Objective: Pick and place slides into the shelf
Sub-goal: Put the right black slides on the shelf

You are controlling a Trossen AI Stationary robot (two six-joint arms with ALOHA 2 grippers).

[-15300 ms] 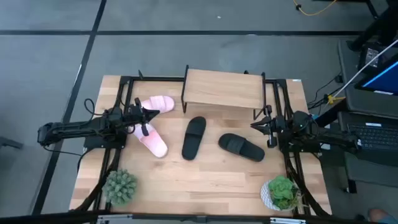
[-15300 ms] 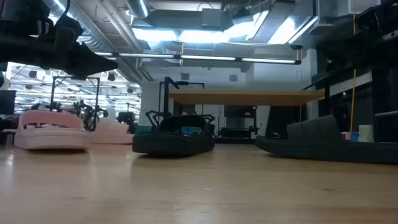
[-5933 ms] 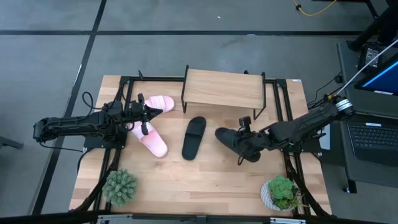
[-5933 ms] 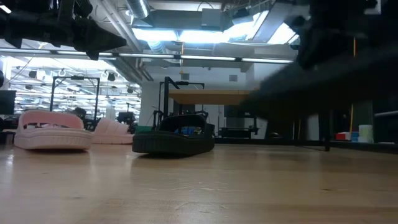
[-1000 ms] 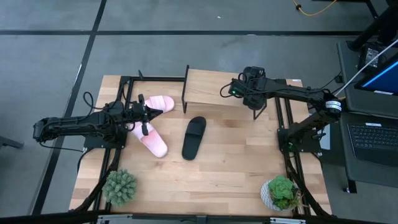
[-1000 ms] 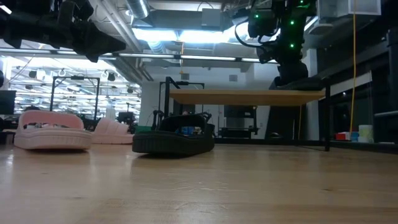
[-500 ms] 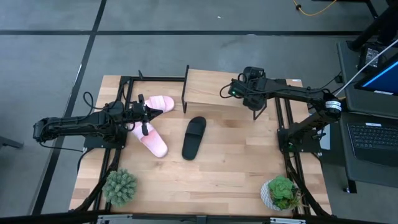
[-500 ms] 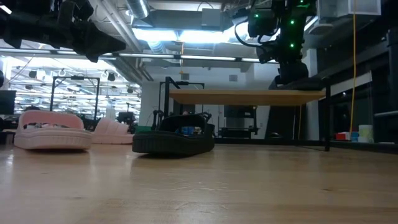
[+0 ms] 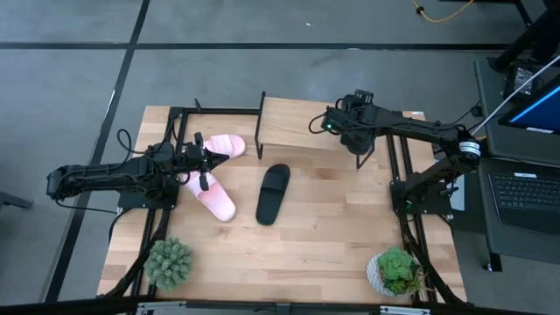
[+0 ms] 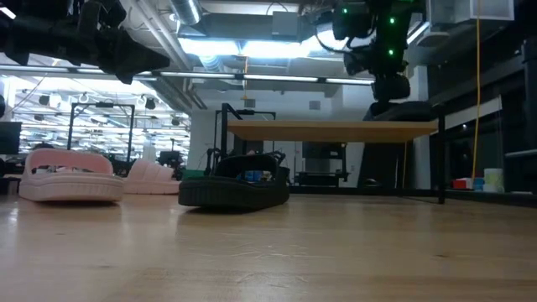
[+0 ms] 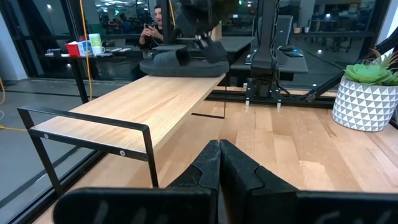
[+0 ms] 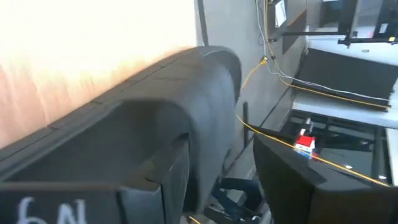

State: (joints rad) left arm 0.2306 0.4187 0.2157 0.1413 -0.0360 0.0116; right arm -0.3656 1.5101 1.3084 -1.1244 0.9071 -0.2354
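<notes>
The right pincer stands open over the black slide resting on the shelf; lift straight up so no finger drags it. Left pincer closed, empty.

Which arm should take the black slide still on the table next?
Left, probably: the left pincer is shut and empty beside the pink slides; the right pincer is over the shelf.
</notes>
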